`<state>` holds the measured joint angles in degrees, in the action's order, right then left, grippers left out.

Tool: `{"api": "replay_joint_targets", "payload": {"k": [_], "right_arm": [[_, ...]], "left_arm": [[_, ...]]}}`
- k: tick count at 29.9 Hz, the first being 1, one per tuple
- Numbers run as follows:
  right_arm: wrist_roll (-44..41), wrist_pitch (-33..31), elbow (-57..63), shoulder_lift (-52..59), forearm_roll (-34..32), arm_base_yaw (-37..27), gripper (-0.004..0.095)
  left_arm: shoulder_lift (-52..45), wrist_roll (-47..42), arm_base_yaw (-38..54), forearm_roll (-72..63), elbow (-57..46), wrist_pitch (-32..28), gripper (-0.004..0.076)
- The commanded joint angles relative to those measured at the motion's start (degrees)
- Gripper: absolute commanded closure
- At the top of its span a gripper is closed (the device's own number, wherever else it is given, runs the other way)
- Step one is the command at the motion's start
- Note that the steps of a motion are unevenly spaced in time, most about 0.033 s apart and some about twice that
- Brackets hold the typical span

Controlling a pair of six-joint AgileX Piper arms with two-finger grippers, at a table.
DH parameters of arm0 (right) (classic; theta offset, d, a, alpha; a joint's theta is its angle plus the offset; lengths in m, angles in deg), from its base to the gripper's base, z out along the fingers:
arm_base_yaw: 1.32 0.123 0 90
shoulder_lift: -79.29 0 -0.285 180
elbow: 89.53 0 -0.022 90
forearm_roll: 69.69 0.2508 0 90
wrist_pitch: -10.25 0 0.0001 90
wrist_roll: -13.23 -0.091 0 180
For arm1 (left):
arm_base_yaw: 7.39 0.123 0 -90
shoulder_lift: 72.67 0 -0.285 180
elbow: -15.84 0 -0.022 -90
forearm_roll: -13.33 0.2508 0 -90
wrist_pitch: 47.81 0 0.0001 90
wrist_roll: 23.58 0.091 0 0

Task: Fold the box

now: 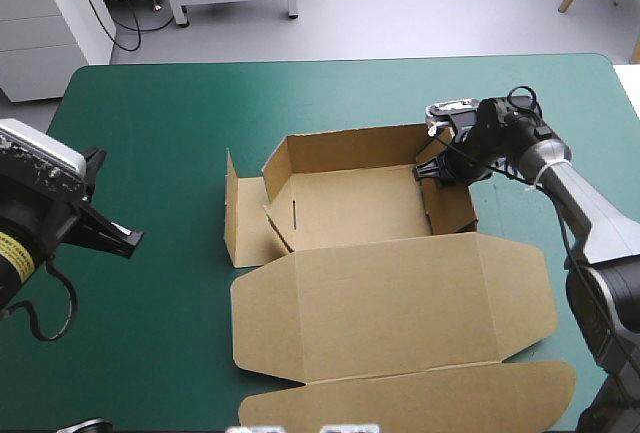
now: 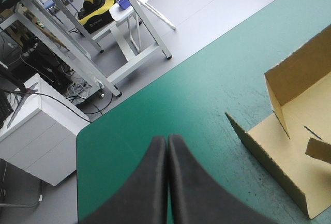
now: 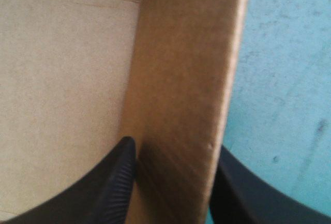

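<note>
Now, right end effector [image 1: 438, 165] pinching brown box [image 1: 400, 298] wall

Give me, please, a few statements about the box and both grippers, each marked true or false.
1. The left gripper is shut and clear of the box. True.
2. The lid stands upright. False: the lid lies flat on the teal-green cover, toward the table's near edge.
3. The right gripper straddles the box's right wall, one finger inside, one outside. True.
4. The left gripper holds the box's left wall. False: it is over bare cover, apart from the box.
</note>
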<state>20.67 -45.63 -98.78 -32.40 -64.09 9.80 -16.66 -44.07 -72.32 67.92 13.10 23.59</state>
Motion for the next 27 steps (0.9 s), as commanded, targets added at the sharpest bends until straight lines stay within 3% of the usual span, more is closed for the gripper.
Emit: {"api": "replay_joint_targets", "payload": {"k": [1, 4, 20, 27], "right_arm": [[0.9, -0.6, -3.9, 4.7, 0.0, 0.0, 0.0247], [0.9, -0.8, -5.2, 8.0, -0.1, 0.0, 0.0174], [1.8, -9.1, -7.4, 34.4, -0.9, 0.0, 0.018], [0.6, -13.1, -7.1, 35.8, -0.9, 0.0, 0.0179]], "left_arm": [[0.1, -0.7, -0.3, 2.4, 1.3, 2.5, 0.0734], [0.1, -0.7, -0.3, 2.4, 1.3, 2.5, 0.0734], [0.1, -0.7, -0.3, 1.9, 1.3, 2.5, 0.0734], [0.1, -0.7, -0.3, 1.6, 1.3, 2.5, 0.0734]]}}
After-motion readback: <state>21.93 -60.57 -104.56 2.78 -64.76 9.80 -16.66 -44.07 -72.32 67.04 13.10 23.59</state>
